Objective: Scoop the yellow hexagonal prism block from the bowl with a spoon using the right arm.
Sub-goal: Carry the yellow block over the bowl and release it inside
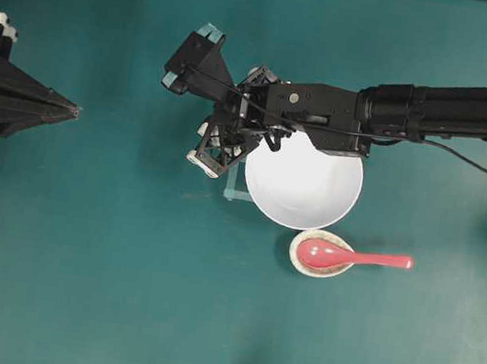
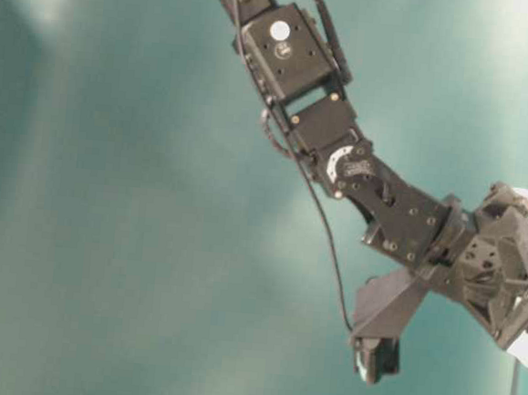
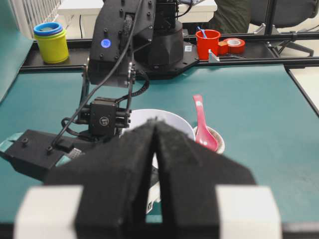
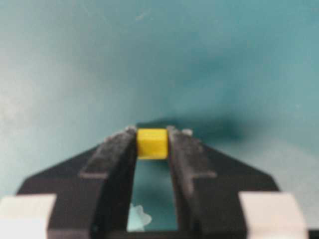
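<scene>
Left of the bowl, right gripper pinches the block — a staging step. Next: drop it in the bowl, then fetch the spoon.

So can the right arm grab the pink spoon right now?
Probably not yet. Its end effector is shut on the yellow block, off the bowl's far side, while the spoon lies uncovered on its rest.

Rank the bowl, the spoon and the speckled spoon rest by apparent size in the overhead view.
1. The white bowl, though the right arm covers its upper rim.
2. The pink spoon, longest after the bowl.
3. The speckled rest, shorter than the spoon.
</scene>
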Robot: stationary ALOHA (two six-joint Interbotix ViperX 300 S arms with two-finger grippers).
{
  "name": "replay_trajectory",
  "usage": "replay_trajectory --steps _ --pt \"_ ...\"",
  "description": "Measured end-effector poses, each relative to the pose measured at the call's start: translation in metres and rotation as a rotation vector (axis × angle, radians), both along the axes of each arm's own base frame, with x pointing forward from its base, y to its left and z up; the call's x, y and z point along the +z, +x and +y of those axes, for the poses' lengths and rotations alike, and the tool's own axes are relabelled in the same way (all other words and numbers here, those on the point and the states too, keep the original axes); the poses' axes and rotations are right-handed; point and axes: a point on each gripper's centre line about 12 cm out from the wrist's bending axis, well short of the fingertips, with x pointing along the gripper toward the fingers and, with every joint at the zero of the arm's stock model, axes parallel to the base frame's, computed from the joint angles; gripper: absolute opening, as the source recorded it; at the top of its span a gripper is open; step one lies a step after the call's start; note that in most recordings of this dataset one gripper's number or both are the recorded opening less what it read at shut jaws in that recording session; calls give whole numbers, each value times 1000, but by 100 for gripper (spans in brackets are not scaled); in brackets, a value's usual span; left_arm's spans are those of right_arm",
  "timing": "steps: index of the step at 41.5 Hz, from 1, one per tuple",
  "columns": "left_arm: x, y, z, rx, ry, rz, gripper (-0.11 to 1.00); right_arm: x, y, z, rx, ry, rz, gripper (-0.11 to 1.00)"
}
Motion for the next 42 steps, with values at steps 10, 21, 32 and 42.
replay_trajectory --steps 10,21,32,42 --pt "-1 0 0 0 -2 6 0 46 0 8 15 -13 -85 26" --pt "-1 0 0 0 0 9 0 106 -23 26 40 -22 -128 26" --pt "-1 0 0 0 -1 8 0 114 -79 34 25 -7 -71 26" --pt "-1 0 0 0 0 9 0 108 -126 47 12 25 -104 26"
